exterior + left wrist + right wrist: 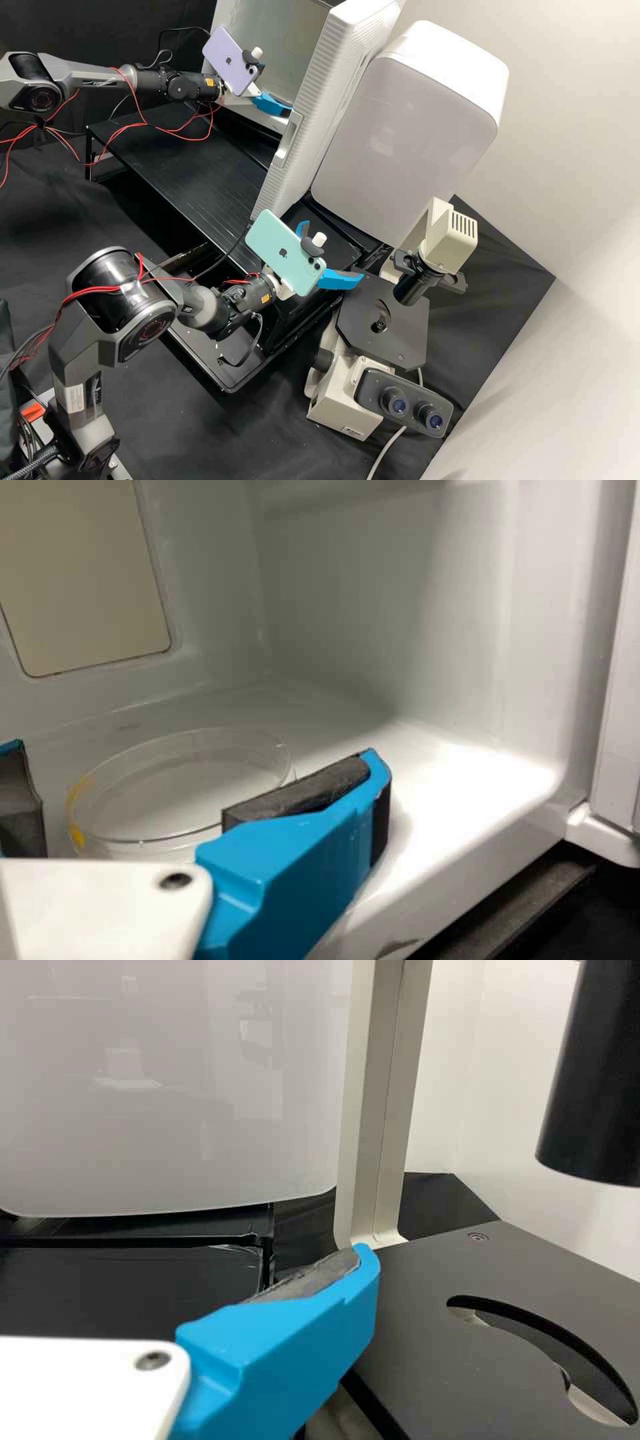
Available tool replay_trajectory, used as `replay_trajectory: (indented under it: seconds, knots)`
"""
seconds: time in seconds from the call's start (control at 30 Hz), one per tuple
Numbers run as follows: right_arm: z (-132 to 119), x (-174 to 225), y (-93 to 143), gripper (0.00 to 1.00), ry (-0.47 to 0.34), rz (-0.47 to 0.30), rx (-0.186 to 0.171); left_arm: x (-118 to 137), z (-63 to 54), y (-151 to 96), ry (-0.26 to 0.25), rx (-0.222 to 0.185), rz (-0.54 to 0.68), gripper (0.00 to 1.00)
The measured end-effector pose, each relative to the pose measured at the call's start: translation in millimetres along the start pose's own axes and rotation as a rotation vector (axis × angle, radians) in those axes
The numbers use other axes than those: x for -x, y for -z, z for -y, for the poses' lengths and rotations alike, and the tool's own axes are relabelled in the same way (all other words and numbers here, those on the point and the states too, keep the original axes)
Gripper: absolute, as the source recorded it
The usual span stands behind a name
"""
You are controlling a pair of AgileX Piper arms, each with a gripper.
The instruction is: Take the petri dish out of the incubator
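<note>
Left pincer [195,765] of mine stands open, straddling the petri dish [150,795] near the incubator [450,680] floor's front edge. I judge an uneven squeeze could pop the slick dish loose.

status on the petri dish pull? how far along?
Done: incubator door is open and the left gripper is inside, fingers open on either side of the petri dish. In hand: nothing gripped; the dish sits on the incubator floor. To do: close, lift, bring it out. The right gripper is open beside the microscope stage.
</note>
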Motion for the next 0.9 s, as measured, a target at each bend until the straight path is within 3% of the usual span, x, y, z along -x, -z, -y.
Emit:
replay_trajectory:
  seconds: [0.3,0.33,0.9]
  knots:
    - [0.0,0.0,0.0,1.00,0.000,0.000,0.000,0.0,-0.1,1.1,0.001,-0.006,-0.001,1.00]
    - [0.0,0.0,0.0,1.00,0.000,0.000,0.000,0.0,-0.1,1.0,0.001,-0.009,-0.001,0.00]
    - [0.0,0.0,0.0,1.00,0.000,0.000,0.000,-0.4,2.8,3.9,-0.008,0.002,-0.010,0.00]
